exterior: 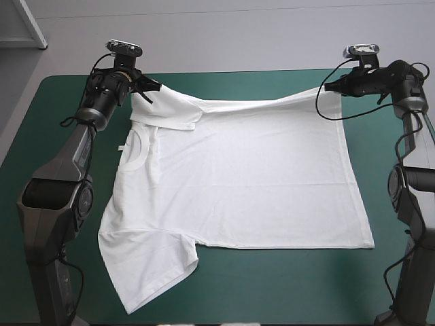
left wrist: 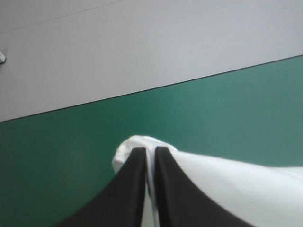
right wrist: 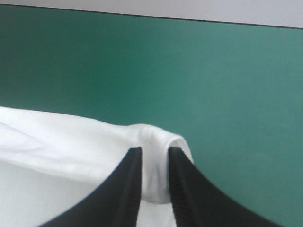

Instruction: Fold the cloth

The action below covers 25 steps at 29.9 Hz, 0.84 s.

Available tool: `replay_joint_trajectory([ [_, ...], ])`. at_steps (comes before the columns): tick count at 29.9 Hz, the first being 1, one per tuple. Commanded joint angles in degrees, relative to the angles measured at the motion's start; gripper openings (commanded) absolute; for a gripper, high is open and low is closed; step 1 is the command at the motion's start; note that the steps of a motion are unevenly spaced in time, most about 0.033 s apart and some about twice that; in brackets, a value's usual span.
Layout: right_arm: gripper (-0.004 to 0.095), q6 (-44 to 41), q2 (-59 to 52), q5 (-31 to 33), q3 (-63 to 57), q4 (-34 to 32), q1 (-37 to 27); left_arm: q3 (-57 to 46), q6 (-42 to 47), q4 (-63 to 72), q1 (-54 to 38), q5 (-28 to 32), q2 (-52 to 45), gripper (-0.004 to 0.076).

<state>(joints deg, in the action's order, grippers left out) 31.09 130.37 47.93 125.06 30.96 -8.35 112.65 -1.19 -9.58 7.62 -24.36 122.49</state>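
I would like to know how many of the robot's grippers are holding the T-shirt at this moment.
2. The left gripper is shut on the T-shirt at its far left corner, and the right gripper is starting to open, with the shirt's far right corner still between its fingers.

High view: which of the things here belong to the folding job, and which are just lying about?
Belonging to the job:
- T-shirt, white, spread on the table
- left gripper, shut on the shirt's far edge
- right gripper, starting to let go of the shirt's other far corner

Just there:
- teal-green cover of the table, under the shirt; I see no other loose item
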Motion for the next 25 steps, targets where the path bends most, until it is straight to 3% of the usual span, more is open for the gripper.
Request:
replay_joint_trajectory([
  [1, 0.0501, 0.79, -3.58, -3.81, 2.29, 2.16, -0.3, 1.59, 0.11, 5.52, -0.02, 5.0, -3.24, 0.02],
  [3, 0.0642, 0.79, -3.98, -4.64, 2.88, 2.16, -0.3, 1.69, 0.11, 5.78, -0.02, 3.54, -3.24, 0.036],
  [4, 0.0666, 0.79, -4.13, -4.35, 3.48, 2.16, -0.3, 1.69, 0.11, 5.68, -0.02, 2.38, -3.61, 0.0433],
  [6, 0.0667, 0.55, -5.07, -2.1, 6.06, 2.16, -0.3, 1.8, -1.28, 4.82, -0.11, -2.11, -5.45, 0.0506],
  [12, 0.0559, -2.63, -9.76, 11.27, 16.27, 2.16, -0.3, 1.8, -7.53, 4.22, -0.24, -15.14, -14.77, 0.045],
  [16, 0.0477, -6.01, -13.59, 19.68, 20.52, 1.36, -0.3, -2.65, -7.68, 8.09, -0.24, -18.68, -22.6, 0.0438],
  [25, 0.0463, -12.55, -23.17, 19.69, 14.23, 2.21, -0.17, -35.73, -6.8, 13.73, -0.24, -18.25, -47.38, 0.0438],
])
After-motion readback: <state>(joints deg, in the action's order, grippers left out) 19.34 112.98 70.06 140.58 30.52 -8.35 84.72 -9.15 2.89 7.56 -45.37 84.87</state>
